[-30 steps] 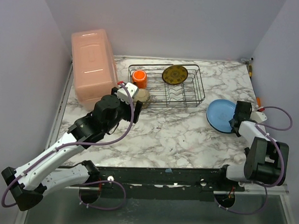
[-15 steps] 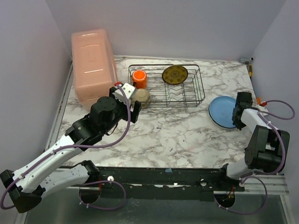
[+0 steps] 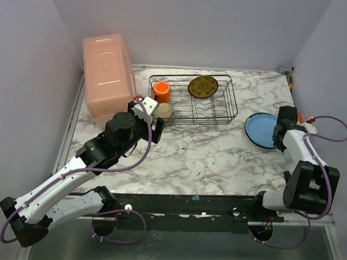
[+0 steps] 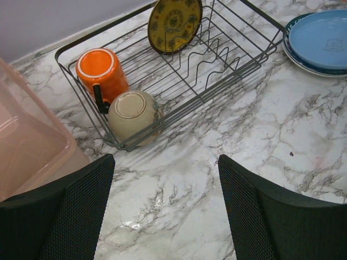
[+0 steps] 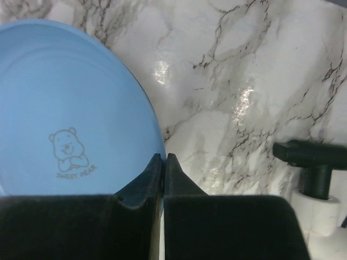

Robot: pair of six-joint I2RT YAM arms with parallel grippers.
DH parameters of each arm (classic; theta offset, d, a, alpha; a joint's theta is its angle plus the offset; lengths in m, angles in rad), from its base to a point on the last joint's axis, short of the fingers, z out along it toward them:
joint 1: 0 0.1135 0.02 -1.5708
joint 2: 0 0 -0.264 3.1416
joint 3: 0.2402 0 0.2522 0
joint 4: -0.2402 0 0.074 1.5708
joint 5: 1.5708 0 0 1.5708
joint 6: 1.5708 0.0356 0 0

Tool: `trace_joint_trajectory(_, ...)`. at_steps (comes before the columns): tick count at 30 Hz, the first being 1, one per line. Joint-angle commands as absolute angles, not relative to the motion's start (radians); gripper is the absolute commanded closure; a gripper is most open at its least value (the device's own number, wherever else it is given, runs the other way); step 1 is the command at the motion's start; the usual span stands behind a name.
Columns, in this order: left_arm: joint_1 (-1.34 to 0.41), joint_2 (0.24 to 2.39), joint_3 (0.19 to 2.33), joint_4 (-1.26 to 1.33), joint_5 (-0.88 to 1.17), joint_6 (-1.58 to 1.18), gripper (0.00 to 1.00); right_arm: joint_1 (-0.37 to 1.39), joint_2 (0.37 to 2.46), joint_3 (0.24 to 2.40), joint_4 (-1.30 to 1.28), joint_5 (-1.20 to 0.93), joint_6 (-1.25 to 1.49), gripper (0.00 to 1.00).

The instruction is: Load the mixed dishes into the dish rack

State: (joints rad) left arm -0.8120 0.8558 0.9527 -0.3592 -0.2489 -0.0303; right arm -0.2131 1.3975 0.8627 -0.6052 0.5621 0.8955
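The black wire dish rack (image 3: 216, 107) (image 4: 227, 59) stands at the back centre. In it are the orange mug (image 3: 161, 91) (image 4: 100, 70), the yellow-brown plate (image 3: 203, 86) (image 4: 173, 21) standing upright, and the small bowl (image 3: 165, 111) (image 4: 133, 114), upside down in the near-left corner. My left gripper (image 3: 146, 113) (image 4: 165, 165) is open and empty over the table just in front of the bowl. My right gripper (image 3: 277, 132) (image 5: 164, 158) is shut on the rim of the light-blue plate (image 3: 261, 129) (image 5: 59, 108) (image 4: 320, 38). A dark teal rim (image 4: 287, 46) shows under that plate.
The big pink lidded box (image 3: 107, 75) (image 4: 27, 146) stands left of the rack, close to my left arm. Purple walls close in both sides. Small objects lie by the right wall (image 3: 291, 77), and a white post with a black fitting (image 5: 317, 195) stands near my right gripper.
My right gripper has slid the light-blue plate a little to the right and farther back. My left gripper drew slightly back from the bowl, then stayed still.
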Motion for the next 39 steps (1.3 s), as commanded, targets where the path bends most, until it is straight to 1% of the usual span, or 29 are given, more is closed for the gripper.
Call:
trace_joint_trajectory(1, -0.815, 0.853, 0.946, -0.353, -0.222, -0.041, 0.22, -0.219, 1.322, 0.847, -0.621, 0.54, 0.864, 1.0)
trace_joint_trajectory(4, -0.815, 0.853, 0.943, -0.353, -0.22, -0.044, 0.22, -0.218, 1.245, 0.797, -0.559, 0.487, 0.853, 1.0)
trace_joint_trajectory(8, -0.816, 0.853, 0.946, -0.355, -0.209, -0.049, 0.22, -0.218, 1.05, 0.64, -0.389, 0.407, 0.878, 1.0)
trace_joint_trajectory(11, -0.815, 0.85, 0.945, -0.354, -0.215, -0.049, 0.22, -0.218, 0.907, 0.533, -0.28, 0.4, 0.908, 1.0)
trace_joint_trajectory(14, -0.815, 0.845, 0.94, -0.355, -0.214, -0.052, 0.22, -0.219, 0.814, 0.486, -0.244, 0.401, 0.918, 0.99)
trace_joint_trajectory(19, -0.816, 0.849, 0.939, -0.348, -0.159, -0.081, 0.22, -0.218, 0.805, 0.486, -0.244, 0.356, 0.921, 0.99)
trace_joint_trajectory(21, -0.815, 0.861, 0.952, -0.351, -0.114, -0.12, 0.2, -0.219, 0.811, 0.504, -0.255, 0.342, 0.925, 0.99)
trace_joint_trajectory(27, -0.814, 0.931, 1.048, -0.407, 0.07, -0.378, 0.14, -0.218, 0.811, 0.583, -0.301, 0.287, 0.898, 0.99)
trace_joint_trajectory(33, -0.786, 1.002, 1.006, -0.221, 0.272, -0.654, 0.08, -0.218, 0.815, 0.668, -0.326, 0.154, 0.781, 0.99)
trace_joint_trajectory(39, -0.738, 1.176, 1.018, -0.02, 0.418, -0.84, 0.06, -0.218, 0.875, 0.763, -0.361, -0.137, 0.706, 0.99)
